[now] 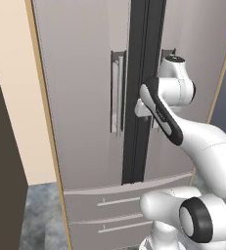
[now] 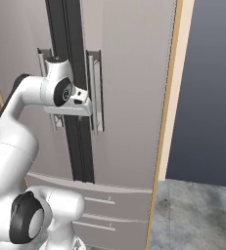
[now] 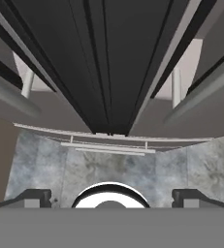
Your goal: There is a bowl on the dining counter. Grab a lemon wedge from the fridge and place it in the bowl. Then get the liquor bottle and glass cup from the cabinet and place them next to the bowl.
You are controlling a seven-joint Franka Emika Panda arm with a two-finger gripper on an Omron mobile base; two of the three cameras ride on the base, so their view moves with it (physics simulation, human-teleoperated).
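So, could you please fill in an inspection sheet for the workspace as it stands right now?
Surface: grey mottled floor in front of the fridge; no counter seen.
Job's things: fridge, both doors shut, dark seam between them; two vertical handles, left handle and right handle; two drawers below, shut.
Clutter: nothing seen.
Grippers: gripper up at the door seam between the handles, jaws wide open, holding nothing.
Cables: nothing seen.
Surroundings: tan side panel, cream wall, dark unit at left.
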